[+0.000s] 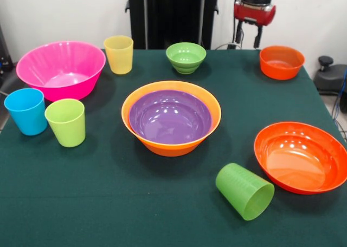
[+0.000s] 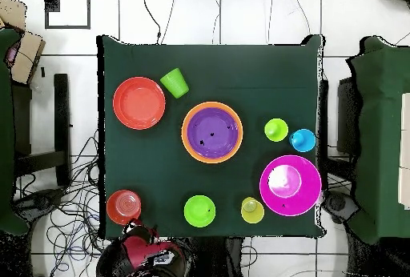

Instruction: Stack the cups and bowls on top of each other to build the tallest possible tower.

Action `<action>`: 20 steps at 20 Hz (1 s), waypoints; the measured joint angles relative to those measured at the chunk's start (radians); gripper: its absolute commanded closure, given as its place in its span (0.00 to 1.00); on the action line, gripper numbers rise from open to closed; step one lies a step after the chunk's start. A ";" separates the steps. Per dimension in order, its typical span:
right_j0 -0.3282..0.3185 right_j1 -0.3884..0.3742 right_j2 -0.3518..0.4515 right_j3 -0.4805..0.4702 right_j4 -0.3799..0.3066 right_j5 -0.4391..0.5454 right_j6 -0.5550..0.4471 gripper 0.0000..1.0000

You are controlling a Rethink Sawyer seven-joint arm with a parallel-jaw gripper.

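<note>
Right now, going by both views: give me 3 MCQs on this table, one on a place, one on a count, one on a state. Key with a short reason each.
1. Where does the purple bowl sit?
A. inside the large orange bowl
B. inside the pink bowl
C. alone on the cloth

2. How many cups are on the table?
A. two
B. four
C. six

3. How does the darker green cup stand?
A. upright
B. upside down
C. on its side

Key:
1 A: an orange rim rings the purple bowl.
2 B: yellow cup, blue cup, lime green cup and the darker green one.
3 C: its mouth faces sideways, beside the red-orange bowl.
</note>
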 measured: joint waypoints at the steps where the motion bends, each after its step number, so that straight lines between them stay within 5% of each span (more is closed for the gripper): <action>1: -0.007 -0.018 0.009 0.000 0.000 0.019 0.000 0.00; 6: -0.064 -0.141 0.075 0.000 -0.001 0.172 0.000 0.00; 20: -0.088 -0.188 0.118 -0.024 -0.001 0.223 0.000 0.00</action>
